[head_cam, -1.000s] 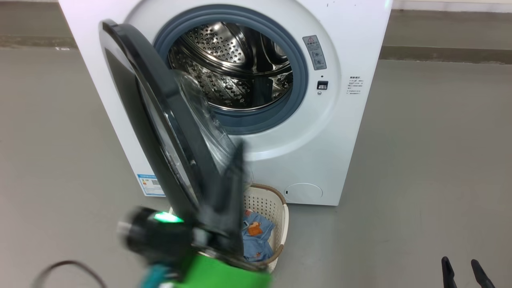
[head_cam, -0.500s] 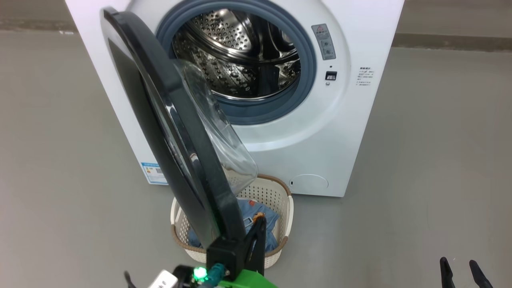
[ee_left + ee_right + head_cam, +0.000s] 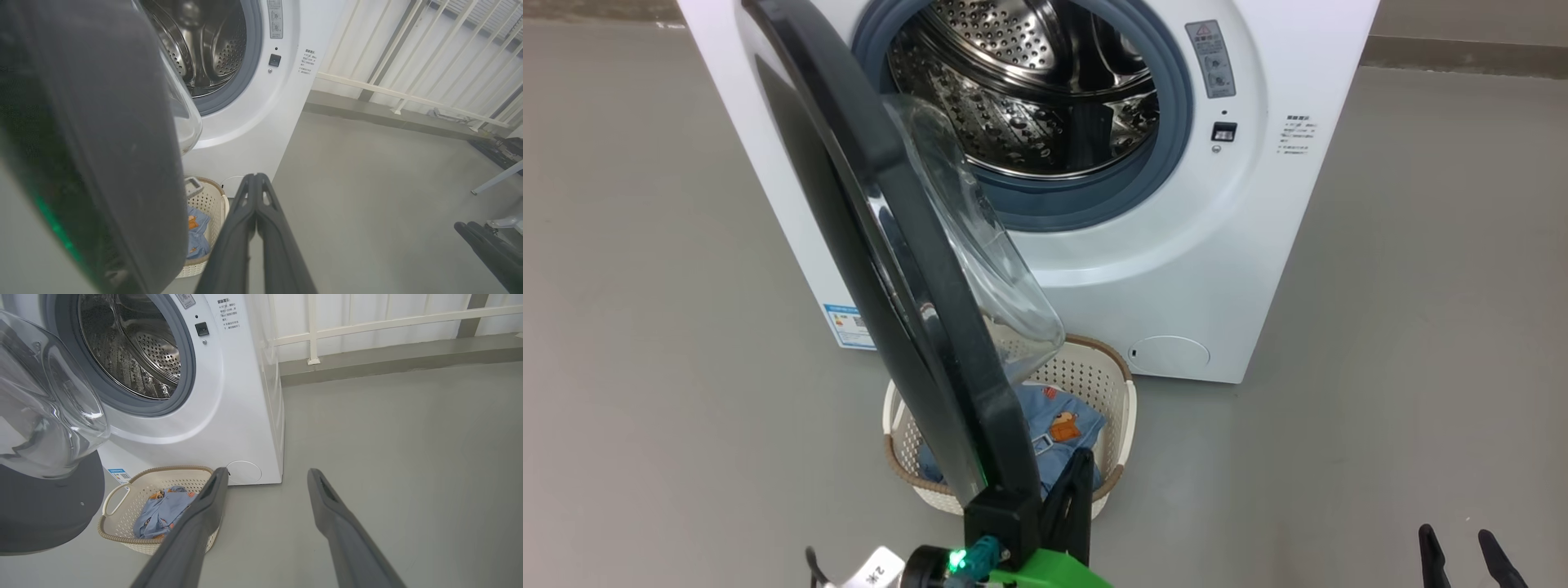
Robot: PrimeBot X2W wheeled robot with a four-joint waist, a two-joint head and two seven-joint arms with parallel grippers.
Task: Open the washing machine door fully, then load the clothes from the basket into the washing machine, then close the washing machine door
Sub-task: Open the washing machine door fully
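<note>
The white washing machine (image 3: 1225,269) stands with its steel drum (image 3: 1029,98) exposed. The washing machine door (image 3: 907,269) is swung out toward me on its left hinge, glass bowl (image 3: 980,261) facing the drum. Under the door sits the basket (image 3: 1115,408) holding the light blue clothes (image 3: 1058,425). My left gripper (image 3: 1083,459) is shut on nothing, fingers just right of the door's free edge (image 3: 135,163) and above the basket (image 3: 214,200). My right gripper (image 3: 267,473) stands open over bare floor, right of the basket (image 3: 122,535) and clothes (image 3: 163,510).
Grey floor (image 3: 1405,327) spreads on both sides of the machine. A white railing (image 3: 367,324) and a low kerb (image 3: 388,363) run behind it. In the left wrist view my right gripper (image 3: 486,245) shows at the lower right, near a metal leg (image 3: 496,179).
The head camera has moved, so the whole scene has shifted. My left gripper, raised and blurred beside the door's edge a second ago, has dropped lower. The door's angle looks the same.
</note>
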